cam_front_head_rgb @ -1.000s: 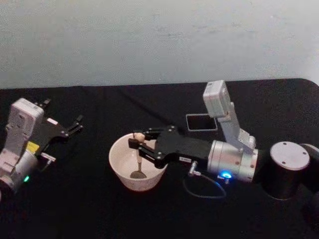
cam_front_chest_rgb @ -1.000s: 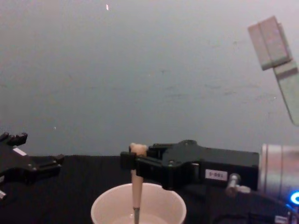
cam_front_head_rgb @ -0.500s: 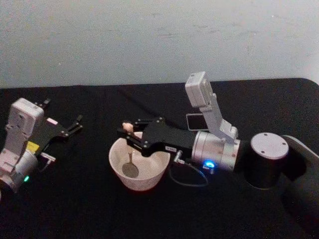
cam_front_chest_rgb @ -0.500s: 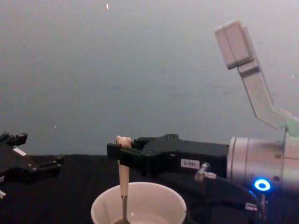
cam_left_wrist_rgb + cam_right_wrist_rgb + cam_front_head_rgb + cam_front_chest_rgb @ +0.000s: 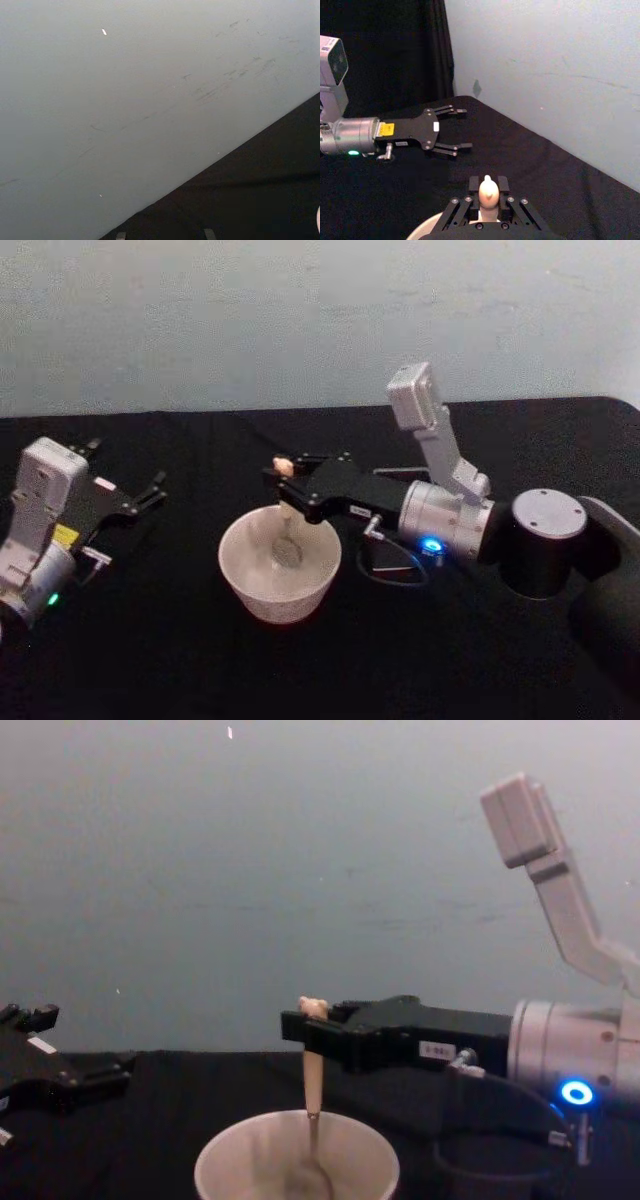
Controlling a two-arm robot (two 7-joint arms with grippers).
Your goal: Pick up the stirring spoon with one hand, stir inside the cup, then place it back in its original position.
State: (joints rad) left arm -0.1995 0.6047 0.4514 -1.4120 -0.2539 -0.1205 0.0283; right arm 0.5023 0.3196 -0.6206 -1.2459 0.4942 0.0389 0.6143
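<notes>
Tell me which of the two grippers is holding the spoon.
The right gripper: it is shut on the stirring spoon, held upright over the cup. The left gripper is open and empty, off to the left.

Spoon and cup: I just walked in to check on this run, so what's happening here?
The right gripper holds the spoon upright by its handle, fingers shut just under the bear head, with the spoon's bowl down inside the cup. That looks like the stirring step; the spoon is not yet put back. The left gripper sits open and idle over the left side of the table, apart from the cup.
</notes>
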